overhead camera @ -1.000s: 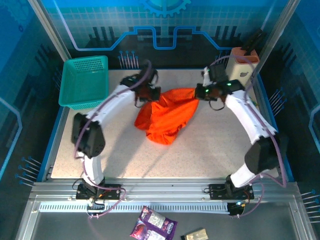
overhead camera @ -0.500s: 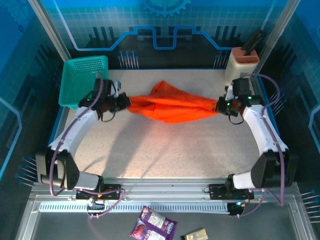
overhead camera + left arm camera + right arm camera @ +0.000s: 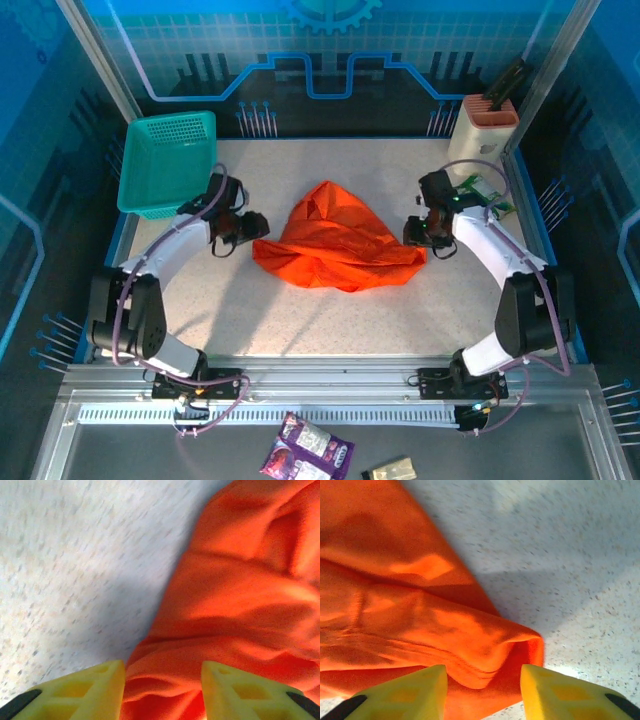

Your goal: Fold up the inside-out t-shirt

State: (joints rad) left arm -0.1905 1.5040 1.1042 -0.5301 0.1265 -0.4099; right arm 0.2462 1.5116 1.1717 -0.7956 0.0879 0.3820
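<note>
Crumpled bright orange thin-fabric t-shirt point(image 3: 340, 245) lay heaped mid-way across the speckled counter point(image 3: 330, 315), left tool point(image 3: 162, 682) and right tool point(image 3: 484, 682) parted over its slack edges, gripping nothing; judged risk: closing here could pinch several layers, folding in wrinkles.

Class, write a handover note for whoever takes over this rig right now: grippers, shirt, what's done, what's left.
Left gripper: open, fingers apart at the t-shirt's left edge.
Right gripper: open, at its right edge.
T-shirt: a crumpled heap in the middle of the table, between the two grippers.
Done: no fold visible yet.
Left: spread it flat, then fold.
</note>
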